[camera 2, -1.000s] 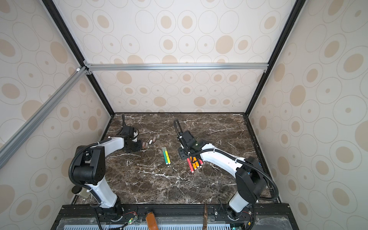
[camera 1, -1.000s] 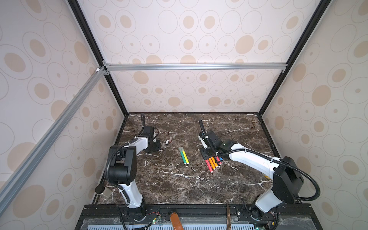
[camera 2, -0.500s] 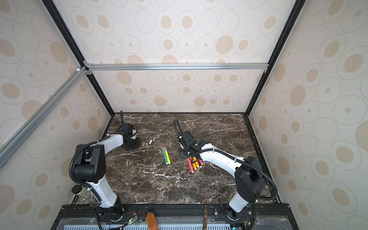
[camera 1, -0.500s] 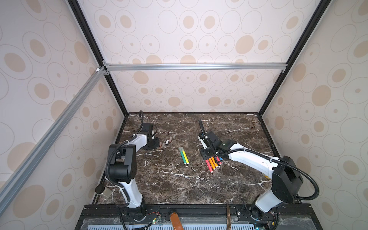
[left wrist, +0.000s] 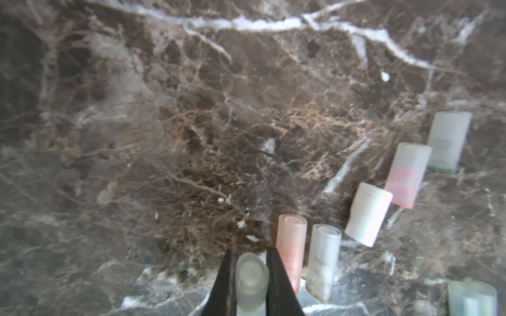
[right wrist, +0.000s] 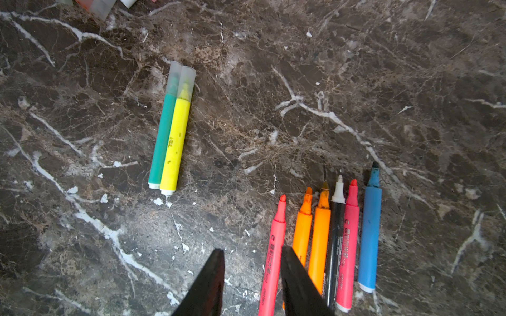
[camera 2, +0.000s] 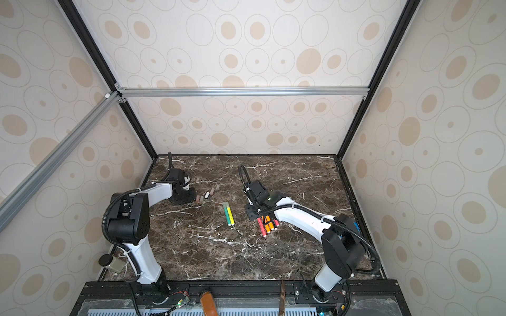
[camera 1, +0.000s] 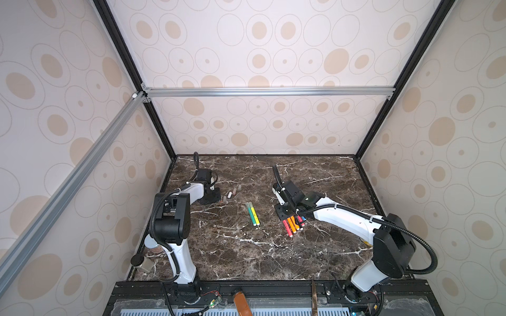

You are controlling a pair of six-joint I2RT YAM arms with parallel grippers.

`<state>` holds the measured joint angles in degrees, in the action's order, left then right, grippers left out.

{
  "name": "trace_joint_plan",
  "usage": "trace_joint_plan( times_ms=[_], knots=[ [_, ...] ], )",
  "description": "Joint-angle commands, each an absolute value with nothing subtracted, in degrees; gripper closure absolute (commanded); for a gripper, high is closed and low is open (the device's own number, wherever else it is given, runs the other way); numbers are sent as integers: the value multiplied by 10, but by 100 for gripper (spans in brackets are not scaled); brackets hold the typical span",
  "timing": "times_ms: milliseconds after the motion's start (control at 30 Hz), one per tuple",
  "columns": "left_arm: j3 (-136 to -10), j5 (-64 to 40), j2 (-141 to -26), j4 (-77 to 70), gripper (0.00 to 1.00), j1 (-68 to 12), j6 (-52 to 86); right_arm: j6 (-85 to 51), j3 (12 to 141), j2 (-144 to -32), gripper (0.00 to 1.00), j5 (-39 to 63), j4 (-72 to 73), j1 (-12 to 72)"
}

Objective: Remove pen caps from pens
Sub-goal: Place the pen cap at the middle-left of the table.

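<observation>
The left tool point(left wrist: 250, 254) pinches one pen cap point(left wrist: 250, 284).

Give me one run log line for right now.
left pincer: shut on pen cap | right pincer: open, empty, beside uncapped pens | green pen, yellow pen: capped

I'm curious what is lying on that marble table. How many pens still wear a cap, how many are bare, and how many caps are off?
Capped pens: 2 (green, yellow)
Uncapped pens: 6 (red, two orange, black, pink, blue)
Loose caps: 6
Total: 14
</observation>
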<state>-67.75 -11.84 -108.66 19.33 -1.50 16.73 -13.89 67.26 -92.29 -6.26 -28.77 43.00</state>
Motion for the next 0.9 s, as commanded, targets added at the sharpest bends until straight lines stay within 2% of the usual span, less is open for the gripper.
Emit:
trace_joint_plan(
  times_ms=[0, 333, 500, 867],
  knots=[
    [-673, -139, -1094, 179, 98, -12, 167, -143, 673, -938, 63, -68, -300, 427],
    [-674, -156, -1100, 173, 96, -12, 168, -143, 680, -943, 63, -64, -302, 427],
    [-678, -152, -1102, 179, 89, -12, 169, -145, 683, -948, 63, -61, -302, 427],
    [-689, -132, -1108, 196, 82, -11, 166, -142, 693, -954, 63, -57, -306, 427]
  ],
)
